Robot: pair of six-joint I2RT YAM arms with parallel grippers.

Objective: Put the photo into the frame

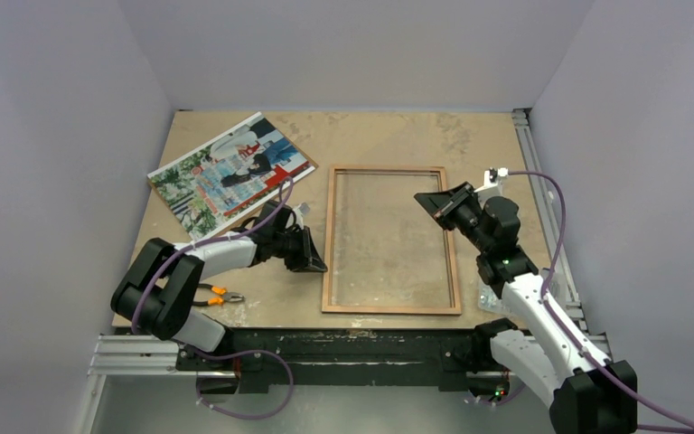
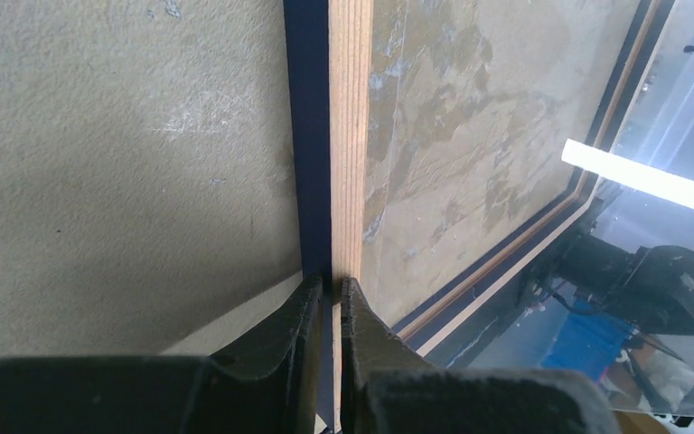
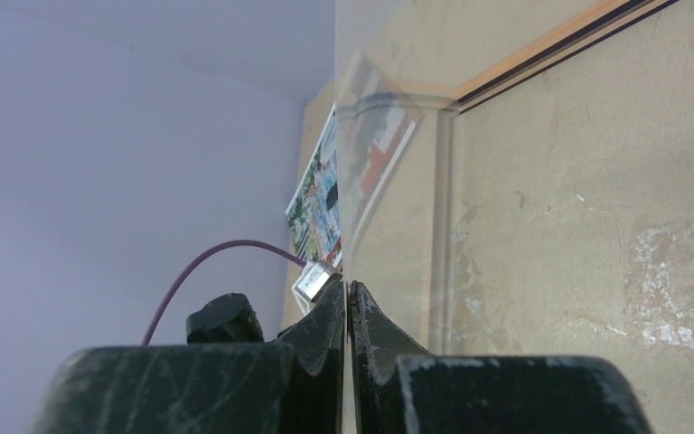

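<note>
Two grips noted: left hand (image 2: 330, 285) clamped narrow on the frame (image 2: 348, 136) rail, right hand (image 3: 350, 287) pinched on the pane (image 3: 398, 181); fetching the photo (image 1: 230, 172) judged next.

No writing I can read, marks on the photo (image 1: 231, 174) well beyond my left pincer (image 1: 316, 264) too small to tell, the frame (image 2: 348, 136) rail at its tips unlettered

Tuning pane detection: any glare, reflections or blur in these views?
Left wrist: bright white bar of glare on the pane; the near fingers look soft. Right wrist: the pane is edge-on, with a faint ghost of the photo in it. Top: even light, no hard shadows; the pane hardly shows inside the frame.
</note>
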